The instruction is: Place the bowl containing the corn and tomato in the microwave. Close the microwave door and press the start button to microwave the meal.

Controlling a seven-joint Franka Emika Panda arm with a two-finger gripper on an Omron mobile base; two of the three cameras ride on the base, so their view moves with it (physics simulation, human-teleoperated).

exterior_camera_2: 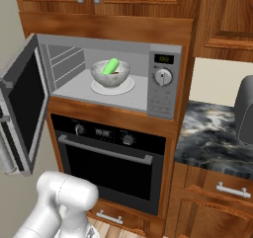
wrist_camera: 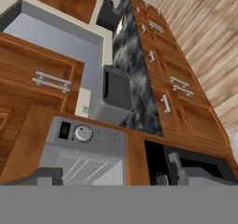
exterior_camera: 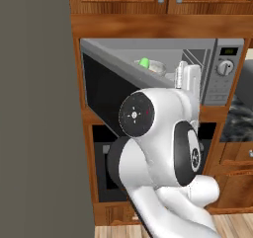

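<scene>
The arm (exterior_camera: 163,153) is folded up close to the base, its big white elbow and dark joints bulking in front of the oven (exterior_camera_2: 111,163) in the left base view; in the right base view it sits low at the bottom left corner. The hand (wrist_camera: 109,177) points toward the wall of cupboards, rolled onto its side, so the room looks turned in the hand view. Its fingers (wrist_camera: 44,175) stand spread wide, released, with nothing between them.

The bowl (exterior_camera_2: 110,73) sits inside the microwave (exterior_camera_2: 163,91), on the white turntable (exterior_camera_2: 129,87), up and well apart from the hand. The corn (exterior_camera_2: 110,66) lies tilted in the bowl, its green end poking above the rim. A reddish bit shows beside it, too small to make out clearly. The microwave door (exterior_camera_2: 22,111) hangs wide open to the left, its bar handle (exterior_camera_2: 6,153) at the outer edge. The dial (exterior_camera_2: 163,76) sits on the panel to the bowl's right. A dark marbled tabletop (exterior_camera_2: 212,133) lies right of the oven.
</scene>
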